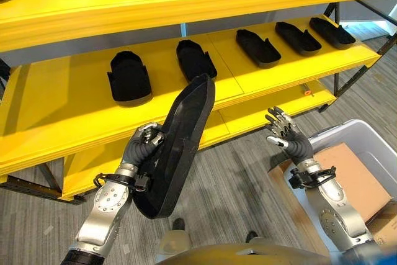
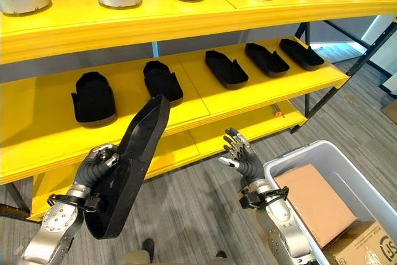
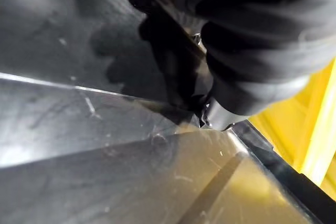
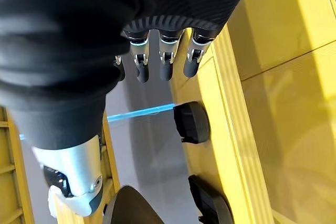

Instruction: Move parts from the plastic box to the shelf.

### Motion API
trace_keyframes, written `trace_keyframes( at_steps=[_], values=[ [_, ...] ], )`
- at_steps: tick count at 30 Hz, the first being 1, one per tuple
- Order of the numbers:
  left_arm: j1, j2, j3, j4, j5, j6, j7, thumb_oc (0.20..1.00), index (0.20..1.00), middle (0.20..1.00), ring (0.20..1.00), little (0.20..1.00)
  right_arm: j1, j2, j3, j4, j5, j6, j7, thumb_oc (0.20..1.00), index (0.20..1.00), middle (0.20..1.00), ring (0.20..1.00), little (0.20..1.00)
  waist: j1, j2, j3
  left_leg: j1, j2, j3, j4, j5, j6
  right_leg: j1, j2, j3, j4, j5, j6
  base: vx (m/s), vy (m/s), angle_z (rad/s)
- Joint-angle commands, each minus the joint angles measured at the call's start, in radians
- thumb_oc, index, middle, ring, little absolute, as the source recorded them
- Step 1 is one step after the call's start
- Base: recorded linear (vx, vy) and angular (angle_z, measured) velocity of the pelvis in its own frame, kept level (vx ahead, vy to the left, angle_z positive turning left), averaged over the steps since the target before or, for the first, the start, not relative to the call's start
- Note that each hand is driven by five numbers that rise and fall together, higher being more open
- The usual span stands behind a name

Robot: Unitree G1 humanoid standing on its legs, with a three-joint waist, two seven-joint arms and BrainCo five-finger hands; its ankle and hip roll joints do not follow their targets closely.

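5 black parts (image 1: 193, 59) already sit in a row on the middle shelf (image 1: 56, 113), and the left hand (image 1: 144, 141) has its fingers curled round the edge of another long black part (image 1: 177, 147), held tilted in the air just off that shelf's front edge. The right hand (image 2: 239, 152) hovers empty with fingers spread, above the floor beside the plastic box (image 2: 347, 175). To place it well, I'd level the part first, then slide it flat onto the bare stretch near the shelf's left end.
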Motion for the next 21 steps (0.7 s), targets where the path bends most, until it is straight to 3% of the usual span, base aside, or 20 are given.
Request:
trace_keyframes(
  at_steps=[1,11,15,17,19,21],
  values=[
    [-0.003,-0.006,0.078,-0.095,0.002,-0.081,0.005,0.2,0.2,0.2,0.2,0.2,-0.035,-0.047,-0.002,-0.035,-0.038,-0.032,0.018,1.0,1.0,1.0,1.0,1.0,0.005,0.005,-0.018,0.034,0.026,0.051,-0.012,-0.035,0.022,-0.073,0.019,-0.011,-0.043,0.11,0.005,0.02,0.232,0.05],
    [0.031,0.005,0.098,-0.101,0.036,-0.07,0.013,0.2,0.2,0.2,0.2,0.2,-0.049,-0.004,0.03,-0.015,-0.061,-0.011,0.021,1.0,1.0,1.0,1.0,1.0,0.035,-0.027,-0.021,0.058,-0.089,0.016,-0.105,-0.034,0.093,-0.118,-0.097,-0.036,0.059,0.184,0.055,0.01,0.226,0.22],
    [0.031,0.014,0.094,-0.081,0.06,-0.064,0.027,0.2,0.2,0.2,0.2,0.2,-0.084,0.044,0.083,0.01,-0.051,-0.006,0.011,1.0,1.0,1.0,1.0,1.0,0.048,-0.018,0.006,0.113,-0.109,0.029,-0.143,-0.037,0.119,-0.16,-0.14,-0.041,0.16,0.215,0.047,0.0,0.315,0.23],
    [0.029,0.015,0.1,-0.081,0.062,-0.061,0.028,0.2,0.2,0.2,0.2,0.2,-0.094,0.051,0.094,0.012,-0.037,-0.004,0.015,1.0,1.0,1.0,1.0,1.0,0.053,-0.015,0.014,0.121,-0.107,0.041,-0.144,-0.039,0.124,-0.172,-0.14,-0.051,0.197,0.199,0.038,-0.02,0.169,-0.08],
    [0.033,0.024,0.1,-0.083,0.061,-0.061,0.016,0.2,0.2,0.2,0.2,0.2,-0.085,0.039,0.103,0.003,-0.029,0.0,0.039,1.0,1.0,1.0,1.0,1.0,0.039,-0.021,0.022,0.123,-0.102,0.036,-0.144,-0.035,0.133,-0.221,0.014,0.035,0.291,0.07,-0.011,0.0,0.131,-0.15],
    [0.029,0.032,0.088,-0.08,0.06,-0.062,0.002,0.2,0.2,0.2,0.2,0.2,-0.07,0.025,0.098,-0.002,-0.022,0.001,0.052,1.0,1.0,1.0,1.0,1.0,0.028,-0.041,0.016,0.116,-0.116,0.028,-0.144,-0.025,0.136,-0.235,0.137,0.087,0.286,0.016,-0.033,0.02,0.037,0.06]
  ],
)
